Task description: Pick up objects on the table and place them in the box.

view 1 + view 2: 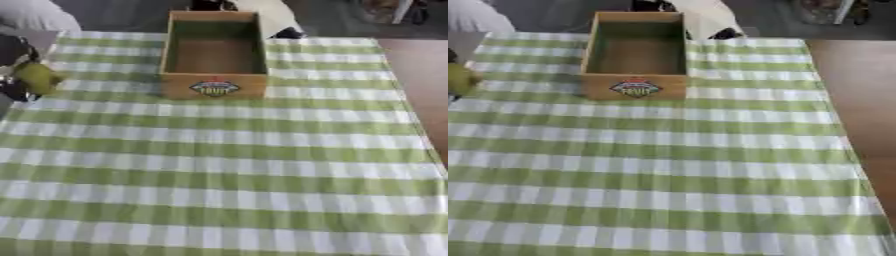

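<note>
Item: yellow-green object [37, 77], rounded, of a kind that cannot be made out. Location: far left edge of the left eye view, level with the box's near end and well apart from it, over the left border of the cloth. It is held clear of the cloth.

Holder: left hand [12, 65], black with silver parts, entering from the left edge. Dark fingers show above and below the object and appear curled round it; much of the hand is cut off by the edge.

Receptacle: box [213, 86], brown, open-topped, rectangular, standing upright near the far middle of the bench. Interior shows only its bare floor. A diamond-shaped coloured label sits on the near wall.

Surface: bench [859, 100], brown wood, exposed along the right side. Covering: green-and-white checked cloth [227, 170], spread flat over most of it.

Right hand: shows in neither view.
</note>
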Robot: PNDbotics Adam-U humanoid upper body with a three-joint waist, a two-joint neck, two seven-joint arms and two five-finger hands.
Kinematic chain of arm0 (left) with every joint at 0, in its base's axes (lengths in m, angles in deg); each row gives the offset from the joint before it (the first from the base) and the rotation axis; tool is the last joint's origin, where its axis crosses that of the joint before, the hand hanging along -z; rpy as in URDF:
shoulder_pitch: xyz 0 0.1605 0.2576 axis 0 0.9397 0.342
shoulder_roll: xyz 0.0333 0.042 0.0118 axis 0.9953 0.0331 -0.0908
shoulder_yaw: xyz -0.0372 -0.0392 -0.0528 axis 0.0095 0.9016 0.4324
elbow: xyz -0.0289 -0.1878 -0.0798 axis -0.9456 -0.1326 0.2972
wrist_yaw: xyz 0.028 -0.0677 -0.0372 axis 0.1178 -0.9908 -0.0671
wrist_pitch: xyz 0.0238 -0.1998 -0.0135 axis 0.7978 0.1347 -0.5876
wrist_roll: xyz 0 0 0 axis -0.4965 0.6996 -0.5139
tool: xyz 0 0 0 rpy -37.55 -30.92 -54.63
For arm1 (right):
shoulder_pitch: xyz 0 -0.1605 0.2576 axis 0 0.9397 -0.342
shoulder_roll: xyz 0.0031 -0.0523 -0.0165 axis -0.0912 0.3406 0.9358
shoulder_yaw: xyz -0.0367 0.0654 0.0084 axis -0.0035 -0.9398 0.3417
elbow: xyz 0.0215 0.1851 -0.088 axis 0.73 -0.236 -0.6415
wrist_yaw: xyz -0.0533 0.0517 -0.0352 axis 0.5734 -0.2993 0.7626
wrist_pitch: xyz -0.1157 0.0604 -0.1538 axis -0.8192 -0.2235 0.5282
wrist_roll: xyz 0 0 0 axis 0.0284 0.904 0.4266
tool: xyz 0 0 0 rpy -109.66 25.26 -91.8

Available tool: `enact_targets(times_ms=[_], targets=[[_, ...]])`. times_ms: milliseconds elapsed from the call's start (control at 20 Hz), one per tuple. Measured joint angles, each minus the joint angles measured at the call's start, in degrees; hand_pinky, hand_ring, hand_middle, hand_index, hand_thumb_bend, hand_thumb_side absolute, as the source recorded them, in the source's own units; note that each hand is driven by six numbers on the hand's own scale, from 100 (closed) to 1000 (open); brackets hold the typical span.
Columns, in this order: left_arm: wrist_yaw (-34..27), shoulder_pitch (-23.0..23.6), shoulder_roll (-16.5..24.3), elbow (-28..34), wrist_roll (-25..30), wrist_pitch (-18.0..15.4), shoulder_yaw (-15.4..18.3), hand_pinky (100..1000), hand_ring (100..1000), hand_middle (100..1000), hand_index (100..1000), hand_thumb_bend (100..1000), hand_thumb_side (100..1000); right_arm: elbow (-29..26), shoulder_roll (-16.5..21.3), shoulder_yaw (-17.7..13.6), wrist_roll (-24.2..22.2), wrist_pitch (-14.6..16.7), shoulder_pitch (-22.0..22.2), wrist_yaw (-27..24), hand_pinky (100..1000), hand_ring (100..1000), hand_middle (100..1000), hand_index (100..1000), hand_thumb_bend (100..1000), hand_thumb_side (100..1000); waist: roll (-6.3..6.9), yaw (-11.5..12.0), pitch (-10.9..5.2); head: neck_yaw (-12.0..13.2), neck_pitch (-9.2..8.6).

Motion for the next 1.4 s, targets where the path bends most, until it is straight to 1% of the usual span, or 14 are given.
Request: enact_targets(times_ms=[100,200,300,400,550,700,850,1000,1200,1400], targets=[[0.0,-0.3,0.0,2.4,0.3,-0.6,-0.7,291,391,327,449,462,100,0.0,0.0,0.0,0.0,0.0,0.0,0.0,923,760,645,828,100,594,0.11,0.0,0.0,-0.1,0.01],[0.0,-1.6,0.0,4.9,0.7,-1.1,-1.4,290,391,329,451,445,100,0.0,0.0,0.0,0.0,0.0,0.0,0.0,922,760,645,827,100,594,0.14,-0.1,-0.01,-0.2,0.02],[-0.2,-3.5,-0.4,7.2,1.2,-1.7,-2.0,286,390,332,454,409,100,0.0,0.0,0.2,0.0,0.0,-0.1,0.0,922,760,645,827,100,594,0.14,-0.2,-0.02,-0.2,0.02],[-0.6,-6.3,-1.9,9.1,2.0,-2.4,-2.7,281,388,334,456,376,100,0.0,0.0,0.2,0.0,0.0,-0.1,0.0,922,760,645,827,100,594,0.12,-0.4,-0.03,-0.2,0.02],[-1.3,-11.0,-6.1,11.1,3.4,-3.7,-4.0,277,387,335,458,352,100,0.0,-0.1,0.3,-0.1,0.1,-0.6,0.0,922,759,645,827,100,594,0.07,-0.6,-0.03,0.0,-0.04],[-1.6,-15.1,-11.3,11.8,4.7,-5.1,-5.5,270,384,338,460,320,100,0.0,-0.4,0.6,-0.1,0.1,-0.7,0.0,922,760,645,827,100,594,-0.09,-1.0,0.03,0.4,-0.43],[-1.3,-18.2,-16.8,11.3,5.7,-6.2,-6.7,275,384,341,463,303,100,0.0,-0.8,0.6,-0.3,0.2,-1.1,-0.2,922,759,644,827,100,595,-0.42,-1.4,0.54,0.5,-0.75],[0.1,-20.1,-21.8,9.8,5.6,-6.9,-7.1,273,379,343,467,258,100,0.0,-1.3,0.6,-0.3,0.3,-1.7,-0.3,922,759,644,826,100,588,-1.09,-2.1,1.17,0.5,-1.17],[2.3,-21.6,-27.3,7.1,4.0,-6.0,-6.5,268,371,345,468,199,100,0.0,-2.2,0.6,-0.5,0.4,-2.5,-0.6,922,759,643,827,100,588,-1.96,-3.1,2.31,1.0,-1.61],[5.2,-22.5,-31.4,5.4,0.9,-3.9,-5.4,274,370,345,469,204,100,0.0,-3.1,0.6,-0.6,0.5,-3.2,-1.1,923,760,643,827,100,588,-2.68,-3.9,3.28,2.0,-2.19]])
